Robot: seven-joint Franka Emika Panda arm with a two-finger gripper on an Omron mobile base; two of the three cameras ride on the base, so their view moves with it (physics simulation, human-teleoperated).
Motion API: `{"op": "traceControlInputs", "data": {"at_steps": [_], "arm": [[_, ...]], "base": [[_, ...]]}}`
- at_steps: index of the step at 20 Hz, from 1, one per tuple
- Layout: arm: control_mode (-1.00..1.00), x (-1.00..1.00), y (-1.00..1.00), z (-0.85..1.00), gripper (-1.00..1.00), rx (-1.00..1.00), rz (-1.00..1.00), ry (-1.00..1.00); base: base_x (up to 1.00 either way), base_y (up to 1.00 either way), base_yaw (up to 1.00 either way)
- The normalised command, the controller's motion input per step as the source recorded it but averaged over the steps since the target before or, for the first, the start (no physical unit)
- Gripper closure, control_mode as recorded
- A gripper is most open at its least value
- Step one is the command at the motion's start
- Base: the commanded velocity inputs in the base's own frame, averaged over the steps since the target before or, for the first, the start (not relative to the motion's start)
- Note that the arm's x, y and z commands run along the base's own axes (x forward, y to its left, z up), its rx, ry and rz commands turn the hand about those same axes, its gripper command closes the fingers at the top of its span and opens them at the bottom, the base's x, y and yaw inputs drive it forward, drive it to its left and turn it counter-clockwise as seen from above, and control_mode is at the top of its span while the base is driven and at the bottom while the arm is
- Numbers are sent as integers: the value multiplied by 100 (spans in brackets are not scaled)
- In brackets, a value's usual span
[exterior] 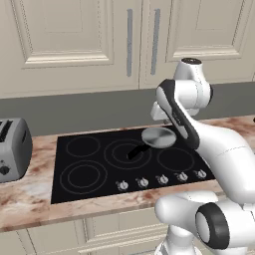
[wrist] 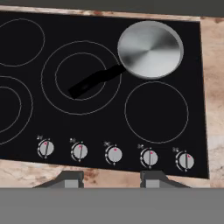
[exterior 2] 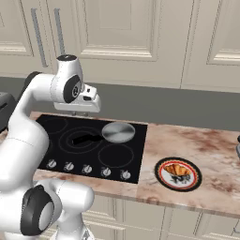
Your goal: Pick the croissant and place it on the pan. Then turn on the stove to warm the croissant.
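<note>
Croissant (exterior 2: 176, 169), lumpy orange-brown, on round red-rimmed plate (exterior 2: 161, 175).

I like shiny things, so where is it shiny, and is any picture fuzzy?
Hand view: the pan gleams with streaky bright patches; the stove looks dull black. Right base view: the croissant looks soft and blurry on its plate.

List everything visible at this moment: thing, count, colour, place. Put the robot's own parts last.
stove: one, black glass, set in the counter.
knobs: five, silver, along the stove's front edge.
pan: one, grey with black handle, on the stove's back right burner, empty.
croissant: one, orange-brown, on the plate.
plate: one, red-rimmed, on the counter right of the stove.
toaster: one, grey, on the counter left of the stove.
counter: one, mottled pink-brown.
cabinets: cream, above.
gripper: one, dark fingertips, shut, empty, above the knobs.
</note>
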Motion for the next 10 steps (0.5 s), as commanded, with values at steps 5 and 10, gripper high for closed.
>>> {"op": "traceControlInputs", "data": {"at_steps": [5,10], "arm": [[-100,-9,-9,0,-100,0,0,0],[-100,-19,-23,-1,-100,0,0,0]], "base": [[0,0,0],[0,0,0]]}}
